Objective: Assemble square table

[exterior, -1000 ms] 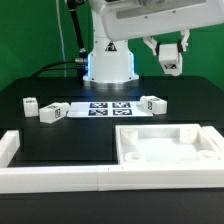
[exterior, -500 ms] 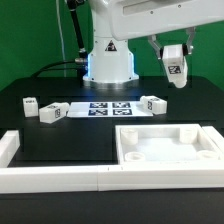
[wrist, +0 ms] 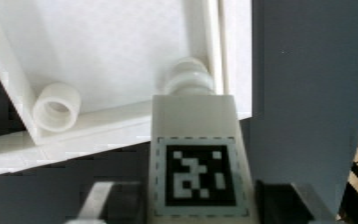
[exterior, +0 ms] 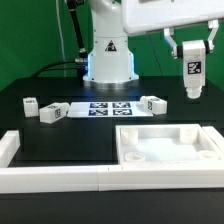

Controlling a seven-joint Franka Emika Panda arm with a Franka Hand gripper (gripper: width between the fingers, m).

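My gripper [exterior: 190,52] hangs in the air at the exterior view's upper right, shut on a white tagged leg [exterior: 192,74] that points straight down. Seen from the wrist, that leg [wrist: 197,140] fills the middle of the picture between the two dark fingers [wrist: 108,202], tag facing the camera. The square table slab [exterior: 168,145] lies flat on the black table, below and slightly left of the held leg. One of its round corner sockets [wrist: 55,108] shows left of the leg in the wrist view. Three loose legs lie on the table: two to the left [exterior: 30,104] [exterior: 52,113], one near the middle [exterior: 153,103].
The marker board [exterior: 100,108] lies flat between the loose legs. A long white low border wall [exterior: 60,178] runs along the near side and up the left end. My arm's base [exterior: 108,60] stands behind the marker board.
The gripper has carried the leg toward the exterior view's right. The leg has turned from tilted to hanging upright. The parts on the table have not moved.
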